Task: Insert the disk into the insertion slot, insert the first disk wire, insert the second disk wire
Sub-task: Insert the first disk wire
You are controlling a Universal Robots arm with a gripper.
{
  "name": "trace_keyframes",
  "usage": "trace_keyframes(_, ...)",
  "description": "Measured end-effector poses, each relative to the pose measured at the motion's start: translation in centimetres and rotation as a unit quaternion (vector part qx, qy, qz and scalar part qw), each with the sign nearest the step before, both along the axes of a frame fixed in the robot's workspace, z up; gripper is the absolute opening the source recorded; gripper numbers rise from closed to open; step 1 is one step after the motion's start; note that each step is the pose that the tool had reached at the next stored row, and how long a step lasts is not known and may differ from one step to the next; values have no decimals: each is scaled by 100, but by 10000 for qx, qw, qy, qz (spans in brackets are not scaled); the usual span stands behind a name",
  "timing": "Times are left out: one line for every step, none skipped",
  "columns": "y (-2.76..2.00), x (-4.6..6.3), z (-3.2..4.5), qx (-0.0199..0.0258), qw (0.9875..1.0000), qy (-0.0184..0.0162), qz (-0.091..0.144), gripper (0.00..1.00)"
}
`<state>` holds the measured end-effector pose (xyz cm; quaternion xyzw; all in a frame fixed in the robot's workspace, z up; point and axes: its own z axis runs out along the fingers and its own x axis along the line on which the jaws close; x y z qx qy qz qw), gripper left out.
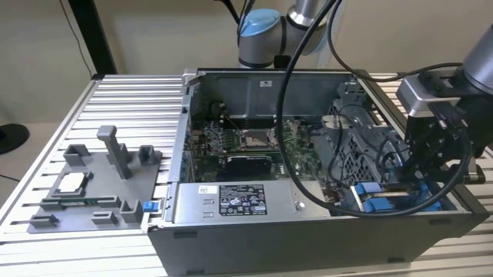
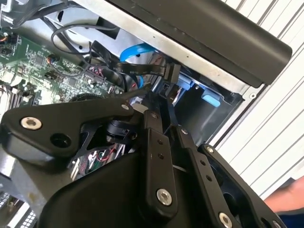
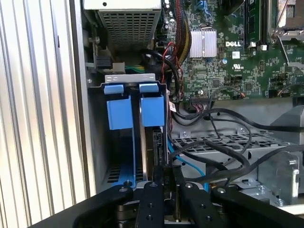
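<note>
An open grey metal computer case point(image 1: 308, 231) is set on a ribbed aluminium worktop point(image 1: 131, 115) and takes up the centre and right of the exterior view. The black two-fingered gripper point(image 1: 422, 173) is positioned inside the lower right corner of the case. It is just above the insertion slot point(image 1: 385, 203), a narrow bay of grey perforated metal with bright blue plastic fittings.

In the first wrist view the disk point(image 3: 151, 152), a flat silver drive in a blue carrier frame, is seen standing on edge inside the insertion slot point(image 3: 110, 78), beneath the blue tabs. The gripper point(image 3: 170, 170) is placed right at the disk's exposed end.

In the second wrist view the fingers of the gripper point(image 2: 164, 97) are drawn almost together. A black wire plug point(image 2: 166, 87) appears to be pinched at their tips, and a light-blue flat cable point(image 2: 137, 50) is seen just beyond.

A green motherboard point(image 1: 246, 144) is visible at the centre of the exterior view, and a grey labelled power-supply box point(image 1: 239, 202) below it. A grey fixture plate point(image 1: 85, 196) is laid on the worktop at the lower left.
</note>
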<state>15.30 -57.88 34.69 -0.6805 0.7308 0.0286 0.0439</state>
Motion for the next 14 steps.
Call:
trace_keyframes(0,6,-3,-2,10000,24,25,0)
trace_keyframes(-1,13,-4,-3,10000,45,49,0)
trace_keyframes(-1,23,-4,-5,10000,61,72,0)
trace_keyframes(-2,33,-7,-4,9999,73,91,0)
trace_keyframes(-2,42,-9,-4,9999,76,107,0)
trace_keyframes(-2,47,-10,-4,9999,76,115,0)
trace_keyframes(-2,47,-14,-4,9999,77,115,0)
trace_keyframes(-3,48,-17,-5,9999,77,115,0)
trace_keyframes(-4,47,-22,-4,9999,77,115,0)
trace_keyframes(-4,48,-27,-4,9999,77,115,0)
trace_keyframes(-6,48,-31,-5,9999,76,115,0)
trace_keyframes(-6,48,-33,-5,9999,77,115,0)
trace_keyframes(-6,48,-35,-5,9999,77,114,0)
trace_keyframes(-6,48,-38,-5,9999,77,114,0)
